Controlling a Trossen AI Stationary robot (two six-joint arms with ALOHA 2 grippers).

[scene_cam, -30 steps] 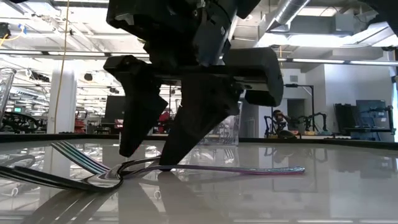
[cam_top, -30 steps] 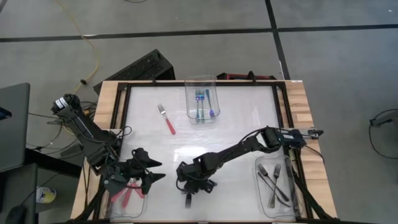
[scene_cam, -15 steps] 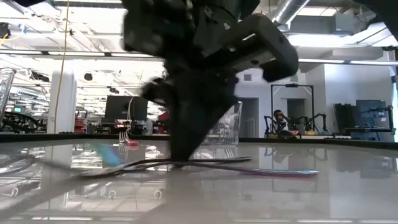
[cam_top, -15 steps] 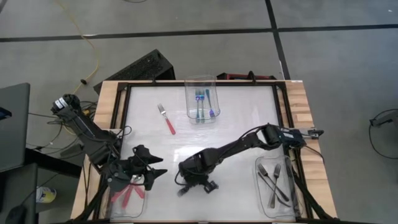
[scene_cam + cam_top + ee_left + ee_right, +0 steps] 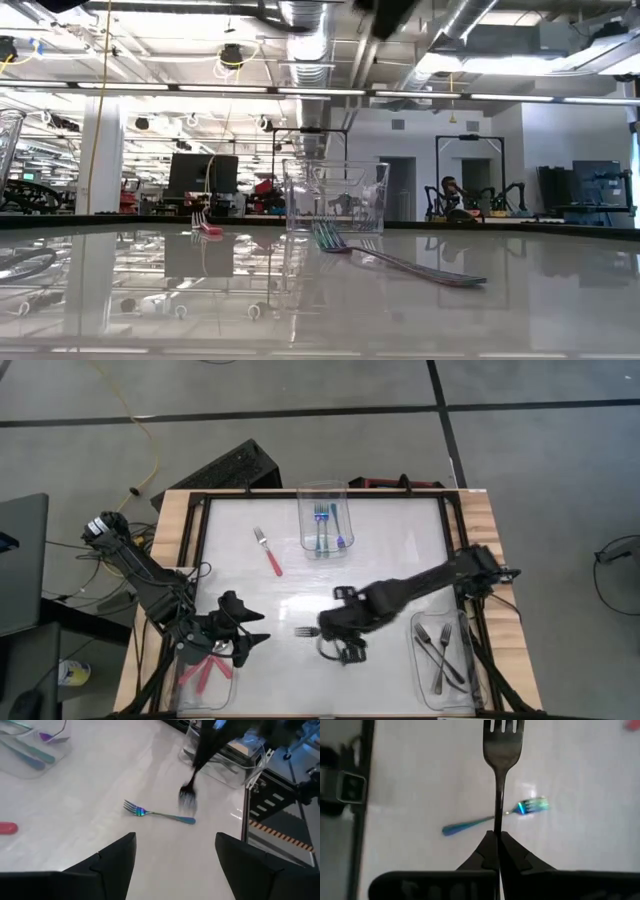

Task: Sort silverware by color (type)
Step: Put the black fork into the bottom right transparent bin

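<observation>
My right gripper hovers over the middle of the table's near half, shut on a black fork that also shows in the left wrist view. A blue-handled fork lies flat on the table beneath it. A red-handled fork lies flat farther back on the left. My left gripper waits open near the left bin, which holds red forks. My right gripper pinches the black fork's thin handle between its two fingers. The fork runs on past the fingertips, in line with them, its tines away from the gripper. The fingers come from above, and the fork hangs tines down, clear of the table.
A clear bin with blue-handled forks stands at the far middle. Another bin with black forks sits at the near right, beside my right arm. Bare tabletop lies between the forks and the bins.
My right gripper has shut on the black fork, risen off the table and gone toward the right edge with it. The fork has come up clear of the table. The blue-handled fork that lay crossed with it has turned about on the table.
</observation>
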